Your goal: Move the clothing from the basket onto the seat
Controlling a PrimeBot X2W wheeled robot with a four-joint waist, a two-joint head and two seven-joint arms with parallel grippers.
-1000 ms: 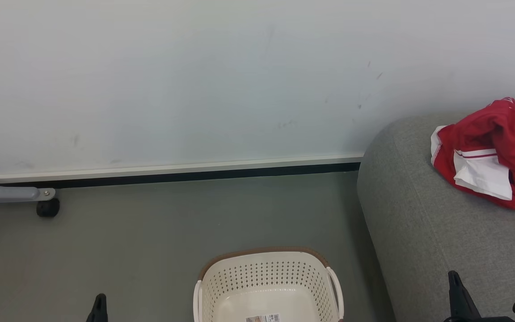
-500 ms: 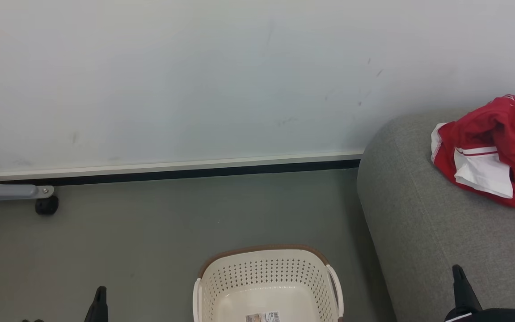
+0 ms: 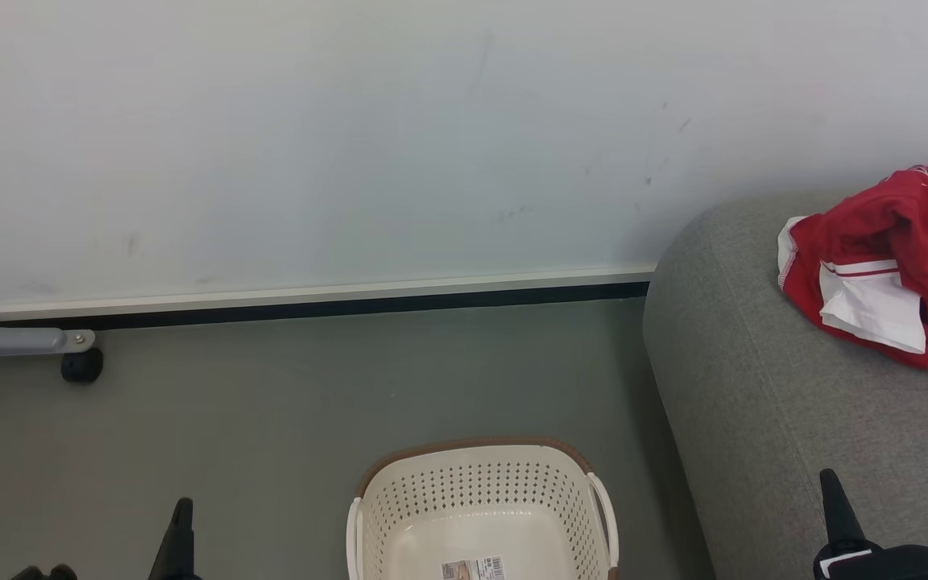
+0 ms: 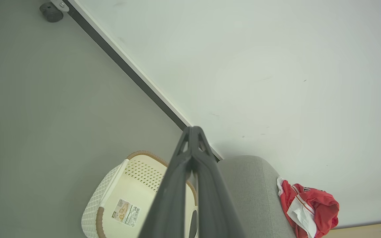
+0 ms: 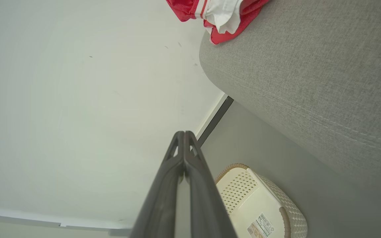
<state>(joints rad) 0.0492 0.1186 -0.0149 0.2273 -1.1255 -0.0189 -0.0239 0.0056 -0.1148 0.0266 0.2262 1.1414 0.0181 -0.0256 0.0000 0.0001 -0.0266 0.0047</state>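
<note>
Basket (image 3: 480,491) sits on grey floor (image 3: 271,419), white wall (image 3: 351,121) behind.

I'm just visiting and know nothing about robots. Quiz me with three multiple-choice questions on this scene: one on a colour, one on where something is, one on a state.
1. What colour is the rim of the laundry basket?
A) blue B) brown C) black

2. Where do the red garments lie?
A) in the basket B) on the floor C) on the grey sofa

3. How is the left tool?
A) shut, holding nothing B) wide open C) shut on cloth

Answers:
1 B: a brown band runs round the top of the cream basket.
2 C: they are heaped on the sofa, and the bottom of the basket bears just a label.
3 A: its two dark fingers meet at the tips with nothing between them.
</note>
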